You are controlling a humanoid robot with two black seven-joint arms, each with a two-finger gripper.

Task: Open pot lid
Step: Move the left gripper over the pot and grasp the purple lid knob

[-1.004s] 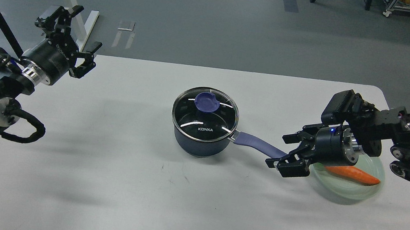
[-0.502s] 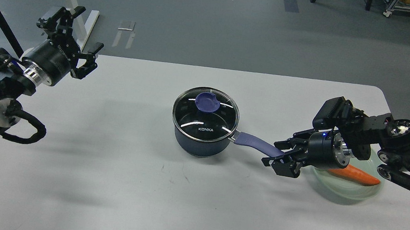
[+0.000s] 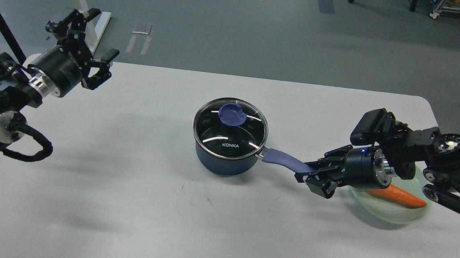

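Right gripper (image 3: 313, 173) slants downward, jaws clamped on pot handle (image 3: 282, 158); left gripper (image 3: 91, 42) raised, jaws apart

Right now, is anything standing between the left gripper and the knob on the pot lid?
Nothing visible does. The left gripper hangs open over the table's far left corner, and only bare tabletop lies between it and the blue knob on the lid. The right gripper is closed on the pot handle, on the other side.
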